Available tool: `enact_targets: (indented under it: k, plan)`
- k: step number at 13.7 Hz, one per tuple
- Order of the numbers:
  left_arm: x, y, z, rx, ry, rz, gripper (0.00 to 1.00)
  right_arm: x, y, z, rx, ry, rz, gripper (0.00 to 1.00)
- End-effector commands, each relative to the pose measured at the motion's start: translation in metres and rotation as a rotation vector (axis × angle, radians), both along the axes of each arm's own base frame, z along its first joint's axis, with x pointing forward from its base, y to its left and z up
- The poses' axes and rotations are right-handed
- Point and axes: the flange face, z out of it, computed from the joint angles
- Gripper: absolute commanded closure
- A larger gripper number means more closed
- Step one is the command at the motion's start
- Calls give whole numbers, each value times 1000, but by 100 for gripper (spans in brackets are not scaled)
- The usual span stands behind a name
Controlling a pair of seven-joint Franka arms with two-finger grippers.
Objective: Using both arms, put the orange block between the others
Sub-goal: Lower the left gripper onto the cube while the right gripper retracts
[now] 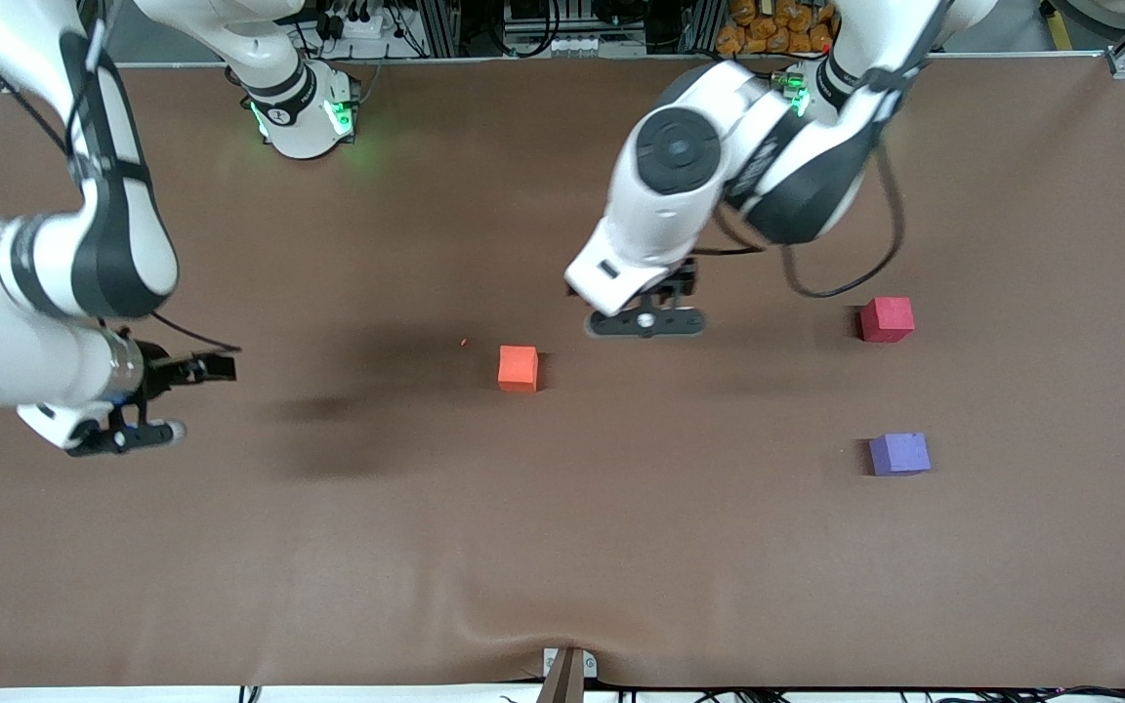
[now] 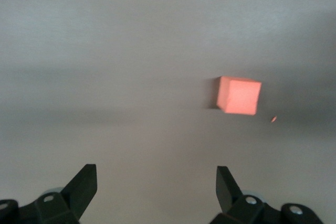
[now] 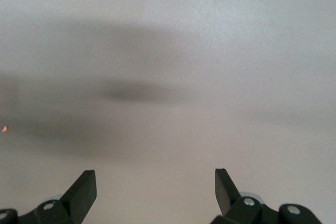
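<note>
Left gripper: the left gripper [image 1: 645, 320] hangs in the air over the bare surface [image 1: 562, 547], just beside the orange block [image 1: 519, 368] toward the left arm's end; its fingers [image 2: 81, 184] are spread wide, holding nothing and touching nothing.
Left wrist view: the orange block [image 2: 239, 95] lies on the surface ahead of the spread fingertips, apart from them, with a tiny orange crumb [image 2: 273, 119] close by it.
Right gripper: the right gripper [image 1: 147, 415] hovers over the surface near the right arm's end, well apart from all three blocks; its fingers [image 3: 84, 187] stand wide apart and it is empty.
Right wrist view: only bare surface and soft shadows lie under the gripper [image 3: 155, 184], plus an orange speck [image 3: 4, 128] at the frame's edge.
Orange block: it rests flat on the surface around the middle, alone, not between the other two.
Red block: the pinkish-red block [image 1: 887, 319] sits toward the left arm's end, farther from the front camera than the purple one.
Purple block: the purple block [image 1: 899, 454] sits nearer the front camera, in line with the red block, a clear gap between the two.
Surface: brown cloth, slightly wrinkled along its near edge.
</note>
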Motion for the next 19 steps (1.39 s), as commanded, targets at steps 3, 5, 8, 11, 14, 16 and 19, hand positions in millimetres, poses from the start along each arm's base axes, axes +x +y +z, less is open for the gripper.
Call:
enact_targets:
  k: [3,5,8,11,14,16,19]
  plan:
    - [0,-62,-60,13,-80,110,0,-33,48,85,-121,-68,218,0]
    - [-6,-87,-91,9,-119,133,0,-30,43,108,-136,-87,224,0]
    - [-3,-100,-123,-36,-148,168,0,-18,-12,140,-133,-146,124,0]
    - [-7,-115,-150,-79,-176,158,0,-27,-51,159,-72,-119,32,0]
    - [-11,-123,-170,-97,-193,133,0,-46,-101,180,5,-143,-91,0]
    - [-12,-125,-183,-96,-194,102,0,-67,-101,194,-1,-160,-170,0]
    - [-12,-125,-186,-99,-199,88,0,-79,-96,205,-13,-163,-260,0]
